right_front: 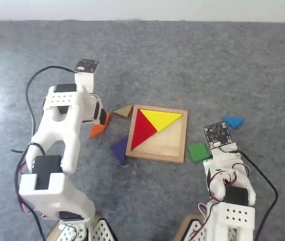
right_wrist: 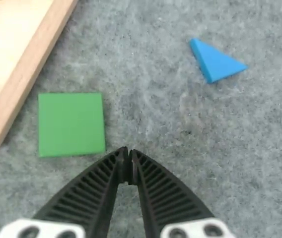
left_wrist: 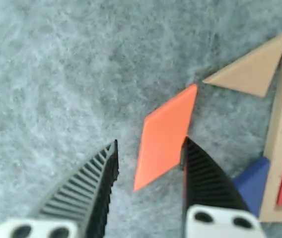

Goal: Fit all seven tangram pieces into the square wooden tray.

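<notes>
The square wooden tray (right_front: 175, 150) holds a red triangle (right_front: 142, 129) and a yellow triangle (right_front: 161, 118). Left of it lie an orange parallelogram (right_front: 100, 127), a tan triangle (right_front: 124, 111) and a dark blue piece (right_front: 119, 149). My left gripper (left_wrist: 150, 148) is open over the orange parallelogram (left_wrist: 165, 135), one finger (left_wrist: 200, 171) touching its edge, the other out on the carpet. The tan triangle (left_wrist: 252, 71) and dark blue piece (left_wrist: 251, 180) lie beyond. My right gripper (right_wrist: 129, 157) is shut on nothing, beside the green square (right_wrist: 71, 124), with the blue triangle (right_wrist: 214, 62) farther off.
Grey carpet covers the table. The green square (right_front: 198, 151) lies just right of the tray and the blue triangle (right_front: 233, 121) farther right. The right arm's base (right_front: 229, 201) stands at the front right, the left arm (right_front: 57, 145) along the left side.
</notes>
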You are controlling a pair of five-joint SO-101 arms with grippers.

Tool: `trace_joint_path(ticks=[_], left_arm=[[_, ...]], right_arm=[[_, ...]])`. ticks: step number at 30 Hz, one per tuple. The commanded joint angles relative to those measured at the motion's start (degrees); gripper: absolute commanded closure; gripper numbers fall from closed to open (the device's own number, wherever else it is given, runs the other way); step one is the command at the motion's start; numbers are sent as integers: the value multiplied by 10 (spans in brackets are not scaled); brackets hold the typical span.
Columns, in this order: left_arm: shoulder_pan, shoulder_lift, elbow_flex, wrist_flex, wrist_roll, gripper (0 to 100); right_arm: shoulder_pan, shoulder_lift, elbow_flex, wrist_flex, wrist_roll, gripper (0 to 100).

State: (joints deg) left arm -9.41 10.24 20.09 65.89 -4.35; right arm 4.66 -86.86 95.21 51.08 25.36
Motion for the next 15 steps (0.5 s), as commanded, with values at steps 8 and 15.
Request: trace_joint_path(ticks=[8,15], left_arm=[[39,9,-18,-27,24,786],[28,91,-74,-5,25,791]], right_arm=[[-5,-9,-4,-14,7,990],[-5,-9,-4,-14,7,990]])
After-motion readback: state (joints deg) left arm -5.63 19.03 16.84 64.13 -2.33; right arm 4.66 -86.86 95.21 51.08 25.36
